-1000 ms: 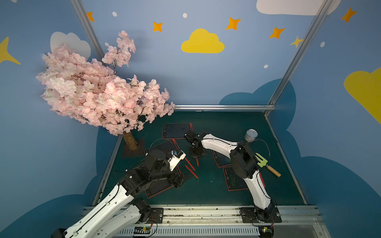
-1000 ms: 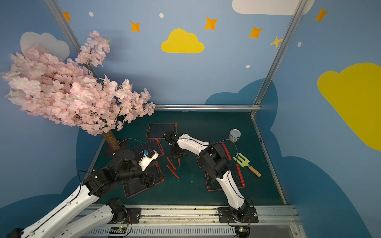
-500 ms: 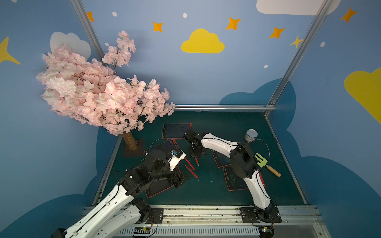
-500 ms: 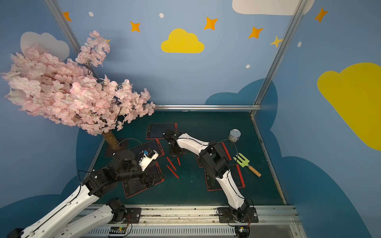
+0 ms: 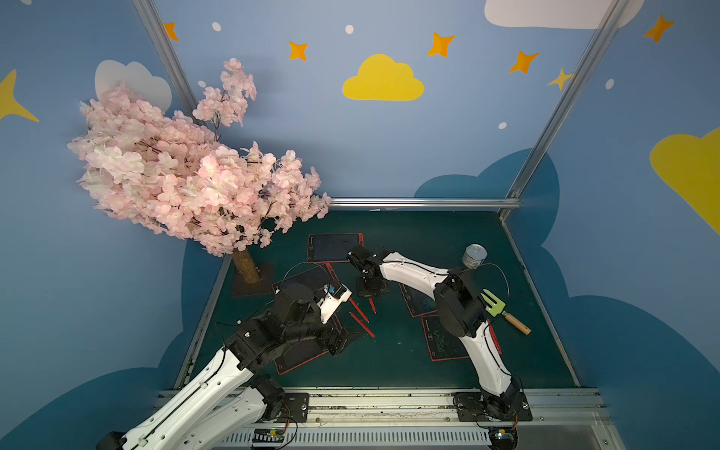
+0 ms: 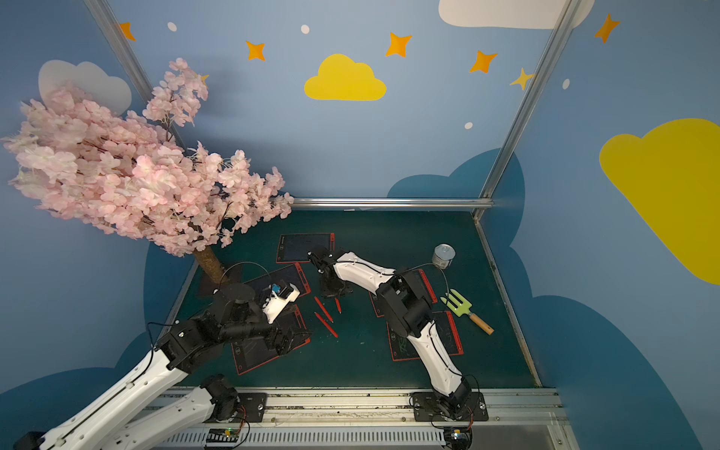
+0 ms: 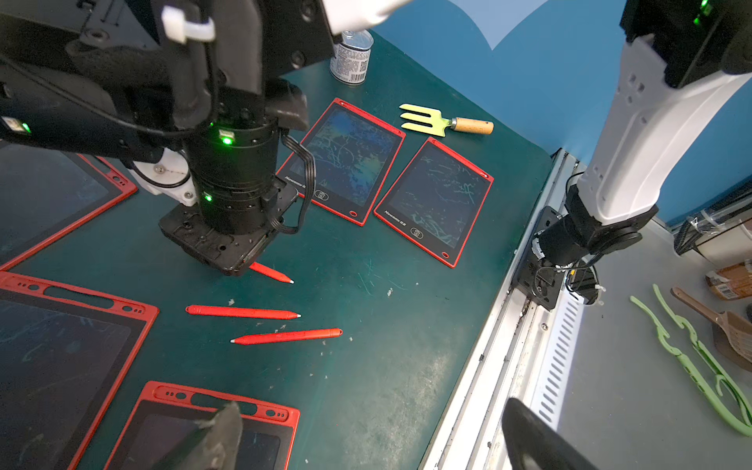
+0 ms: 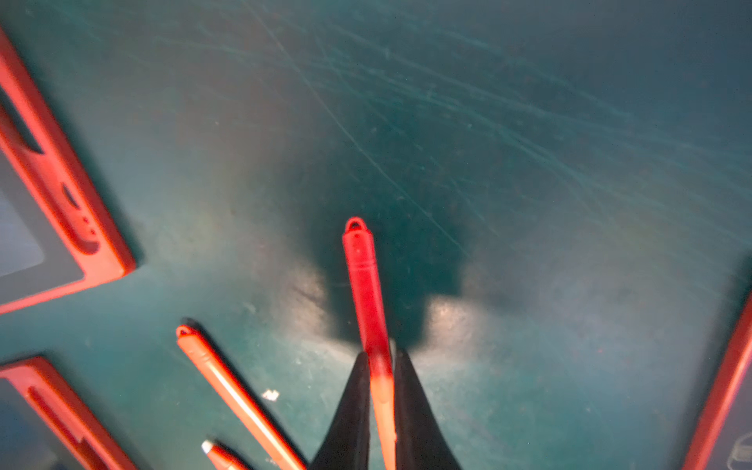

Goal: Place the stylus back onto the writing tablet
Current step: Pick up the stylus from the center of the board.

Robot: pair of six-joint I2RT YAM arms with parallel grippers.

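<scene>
A red stylus (image 8: 364, 276) is pinched between the black fingers of my right gripper (image 8: 380, 358), which is shut on it. The gripper stands low over the middle of the green mat in both top views (image 5: 372, 290) (image 6: 336, 290), and the stylus's white tip (image 7: 291, 280) pokes out below it. Several red-framed writing tablets lie around, one at the back (image 5: 335, 247) and two to the right (image 7: 350, 158) (image 7: 437, 199). My left gripper (image 7: 372, 415) is open over a front-left tablet (image 5: 307, 356).
Two more red styluses (image 7: 242, 312) (image 7: 287, 337) lie loose on the mat beside the held one. A pink blossom tree (image 5: 187, 175) overhangs the back left. A tin can (image 5: 474, 255) and a green garden fork (image 5: 502, 309) sit at the right.
</scene>
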